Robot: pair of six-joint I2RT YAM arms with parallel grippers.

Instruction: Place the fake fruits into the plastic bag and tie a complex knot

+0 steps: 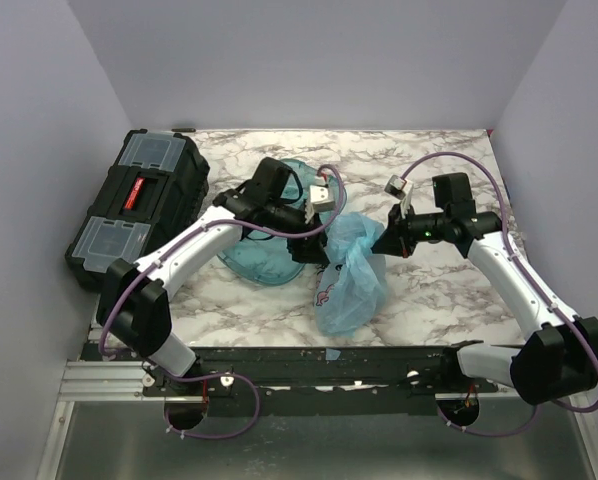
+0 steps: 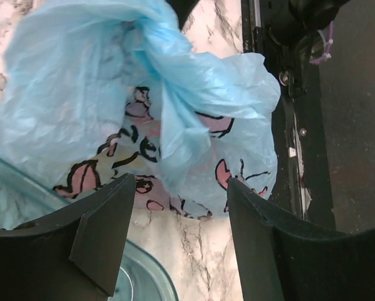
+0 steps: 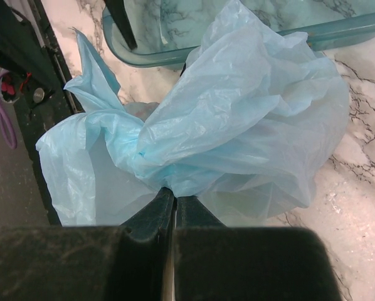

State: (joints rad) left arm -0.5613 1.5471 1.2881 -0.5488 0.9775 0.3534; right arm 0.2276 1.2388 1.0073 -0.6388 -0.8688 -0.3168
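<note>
The bag (image 1: 347,275) lies on the marble table (image 1: 449,290) between the two arms, just beside the teal tray (image 1: 259,262), and its neck (image 3: 140,150) is bunched and twisted. The right gripper (image 3: 172,199) is clamped on a fold of film at that neck. The left gripper (image 2: 181,182) hovers wide, holding nothing, facing the printed side. Best play, I'd say: right holds tension while left bites a loose tail close to the twist, not the belly.

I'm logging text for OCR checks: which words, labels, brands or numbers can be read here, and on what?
No text can be read.
black toolbox: red patch on the lid, too small to tell.
plastic bag: pink-and-black cartoon print only, no legible letters.
</note>
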